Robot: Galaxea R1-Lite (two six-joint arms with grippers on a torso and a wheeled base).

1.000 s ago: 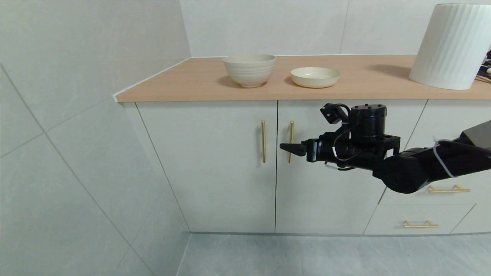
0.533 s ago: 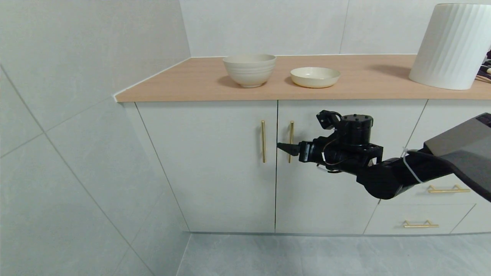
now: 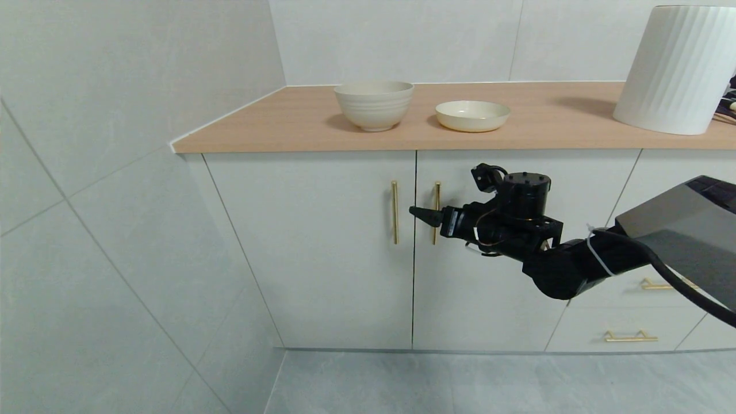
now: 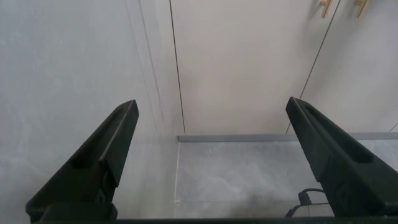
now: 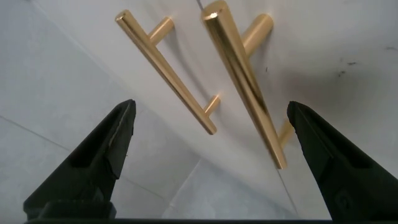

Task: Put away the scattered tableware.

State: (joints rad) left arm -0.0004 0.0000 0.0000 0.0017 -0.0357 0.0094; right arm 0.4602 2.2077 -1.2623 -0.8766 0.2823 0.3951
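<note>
Brass shows between our right jaws, spread wide close before the two cabinet door handles (image 5: pixel 245 81). Our left jaws gape too, low over the floor (image 4: pixel 249 174). Above, the bowl (image 3: pixel 374 104) and shallow dish (image 3: pixel 472 115) sit apart on the tabletop (image 3: pixel 276 129).

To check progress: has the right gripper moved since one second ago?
Yes. The black right gripper went left and slightly up, now reaching past the right door's gold bar handle.
</note>
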